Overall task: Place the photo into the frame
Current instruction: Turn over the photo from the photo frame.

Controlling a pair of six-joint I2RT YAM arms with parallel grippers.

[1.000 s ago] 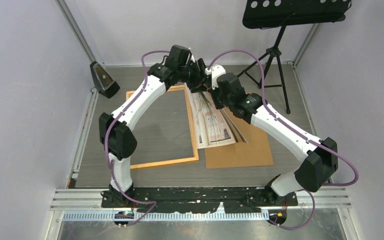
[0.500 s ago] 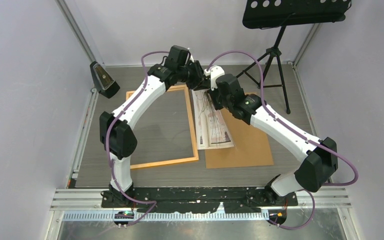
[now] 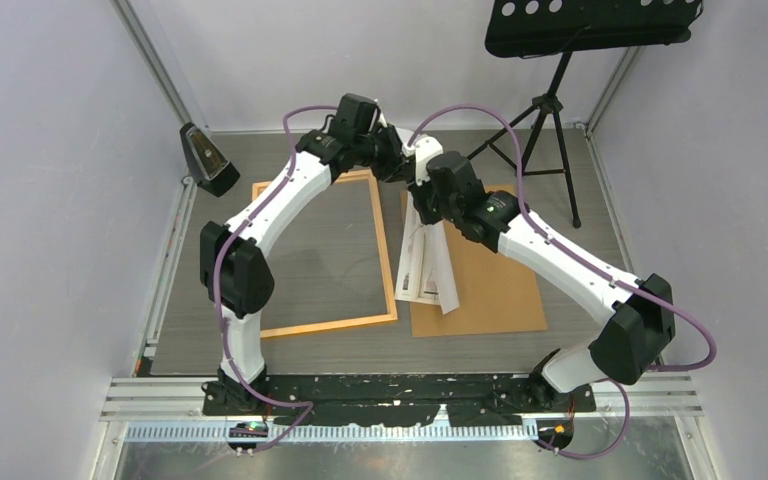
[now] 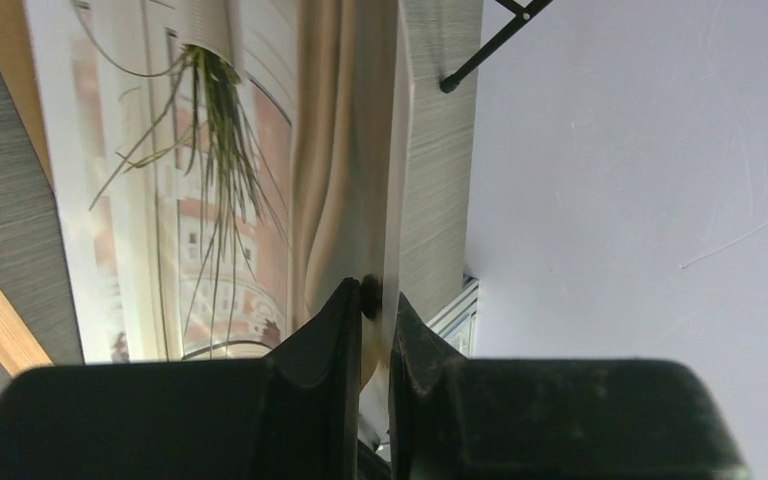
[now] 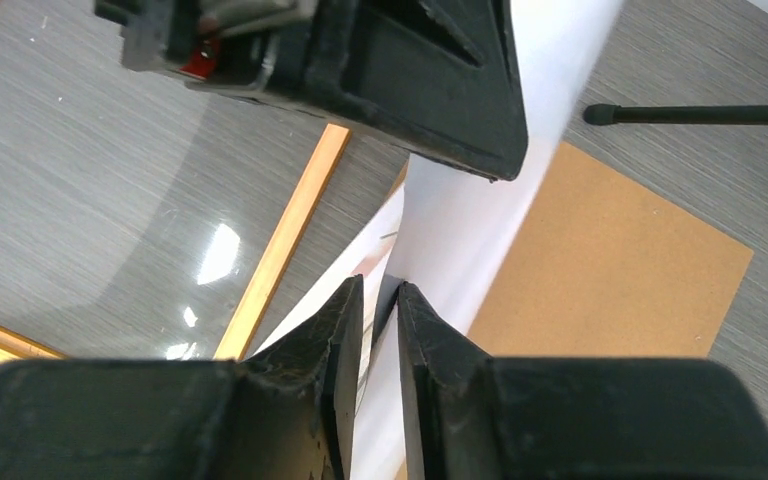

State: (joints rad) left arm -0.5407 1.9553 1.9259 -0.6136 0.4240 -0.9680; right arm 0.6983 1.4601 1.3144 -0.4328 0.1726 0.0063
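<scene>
The photo (image 3: 428,262) stands almost on edge between the frame and the brown board, its top edge lifted at the far middle of the table. My left gripper (image 3: 403,165) is shut on that top edge. In the left wrist view the printed side (image 4: 210,200) with the spiky plant runs into the left gripper (image 4: 377,300). My right gripper (image 3: 420,195) is just beside it. In the right wrist view the right gripper (image 5: 380,290) stands slightly open around the photo's white back (image 5: 470,210). The orange frame (image 3: 330,325) lies flat to the left.
A brown backing board (image 3: 500,290) lies flat right of the photo. A black music stand (image 3: 550,110) stands at the far right, one foot (image 5: 700,114) near the board. A small black wedge-shaped object (image 3: 208,160) sits at the far left. Glare (image 5: 210,255) shines inside the frame.
The photo has swung from leaning over the board to standing nearly upright. My left jaws have closed on its top edge and my right jaws have parted. The right wrist shifted left.
</scene>
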